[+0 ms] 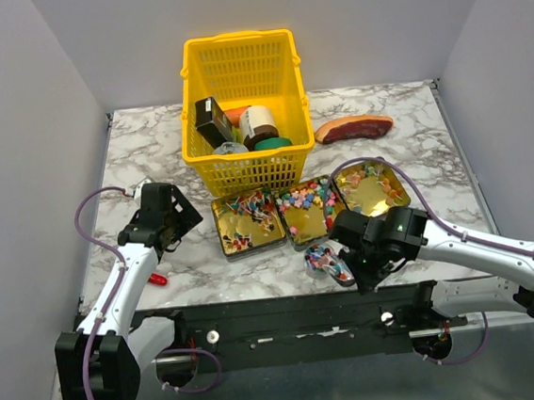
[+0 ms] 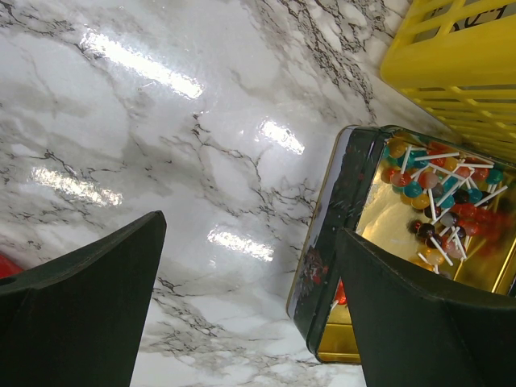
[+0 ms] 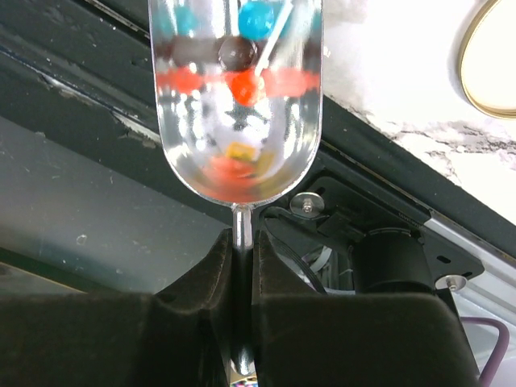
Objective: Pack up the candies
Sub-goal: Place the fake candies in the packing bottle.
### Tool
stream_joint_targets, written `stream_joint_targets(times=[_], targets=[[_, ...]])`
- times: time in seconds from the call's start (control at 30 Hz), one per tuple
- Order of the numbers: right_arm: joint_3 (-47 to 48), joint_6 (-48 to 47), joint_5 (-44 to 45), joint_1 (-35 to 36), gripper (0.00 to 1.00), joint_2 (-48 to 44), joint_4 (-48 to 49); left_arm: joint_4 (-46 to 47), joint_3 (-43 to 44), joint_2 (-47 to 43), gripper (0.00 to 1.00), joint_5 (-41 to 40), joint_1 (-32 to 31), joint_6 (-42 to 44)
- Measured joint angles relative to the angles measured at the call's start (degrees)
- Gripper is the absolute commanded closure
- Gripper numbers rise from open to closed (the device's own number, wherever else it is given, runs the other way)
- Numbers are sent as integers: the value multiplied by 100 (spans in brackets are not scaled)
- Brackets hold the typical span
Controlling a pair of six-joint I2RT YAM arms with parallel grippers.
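Three open gold tins lie in a row in front of the basket. The left tin (image 1: 221, 235) holds lollipops (image 1: 249, 206), the middle tin (image 1: 289, 237) many small coloured candies (image 1: 307, 201), and the right tin (image 1: 380, 182) a few. My right gripper (image 1: 357, 269) is shut on the thin handle of a shiny metal scoop (image 1: 328, 261) with candies in it, held near the table's front edge. In the right wrist view the scoop (image 3: 238, 105) holds blue, red and dark sweets above my gripper (image 3: 243, 270). My left gripper (image 2: 250, 278) is open and empty beside the left tin (image 2: 348, 201), whose lollipops (image 2: 435, 185) show.
A yellow basket (image 1: 250, 168) with grocery packages and cans stands at the back middle, and shows in the left wrist view (image 2: 459, 72). A reddish slab of fake meat (image 1: 353, 127) lies right of it. A small red thing (image 1: 158, 278) lies by the left arm.
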Motion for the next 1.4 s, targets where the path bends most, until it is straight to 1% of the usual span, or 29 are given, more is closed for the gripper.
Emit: stream_joint_targets(times=[0.7, 1.1, 1.3, 1.4], targets=[[367, -170, -492, 0, 99, 131, -485, 2, 0, 33, 1, 2, 0, 0], [645, -192, -485, 0, 99, 122, -514, 0, 0, 33, 1, 2, 0, 0], [544, -107, -470, 0, 99, 122, -516, 0, 0, 33, 1, 2, -2, 0], [525, -33, -284, 0, 99, 129, -533, 0, 0, 33, 1, 2, -2, 0]])
